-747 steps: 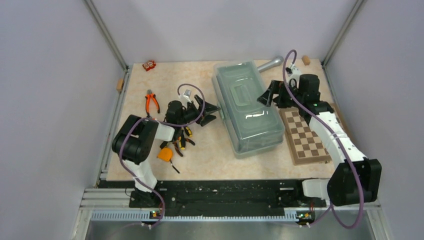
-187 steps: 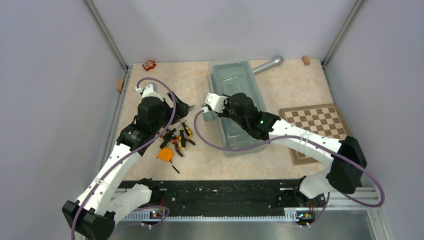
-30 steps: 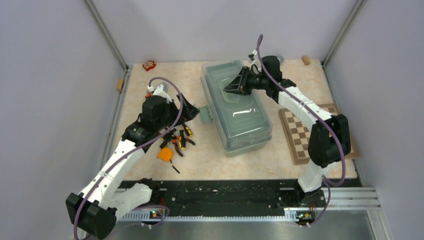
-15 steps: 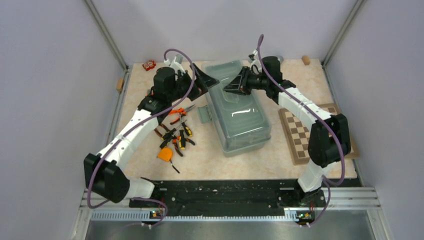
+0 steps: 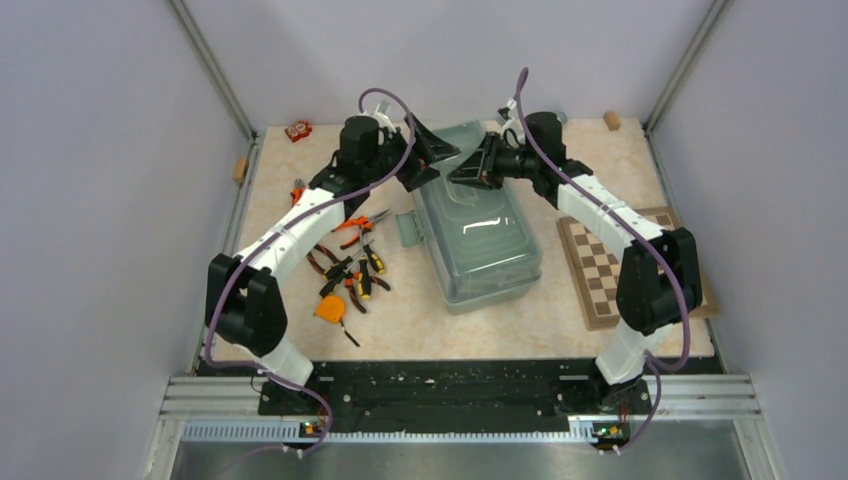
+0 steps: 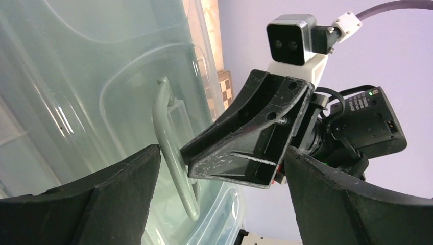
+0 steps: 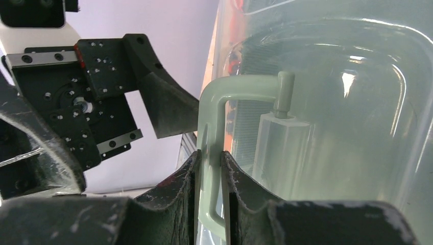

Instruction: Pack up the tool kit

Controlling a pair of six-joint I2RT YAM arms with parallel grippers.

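Note:
The sage-green tool kit lies in the middle of the table with its translucent lid down. My right gripper is shut on the lid's pale green handle, which stands up between the pads. My left gripper hovers open at the box's far left corner, facing the right gripper. In the left wrist view its fingers straddle the handle and the right gripper without touching. Orange-handled pliers, black-yellow screwdrivers and an orange tape measure lie left of the box.
A small green plastic part lies against the box's left side. The chessboard sits right of the box under my right arm. A red item and small wooden blocks are near the far edge.
My left arm has swung from beside the loose tools up to the box's far end, opposite the right gripper. The right gripper has closed on the handle.

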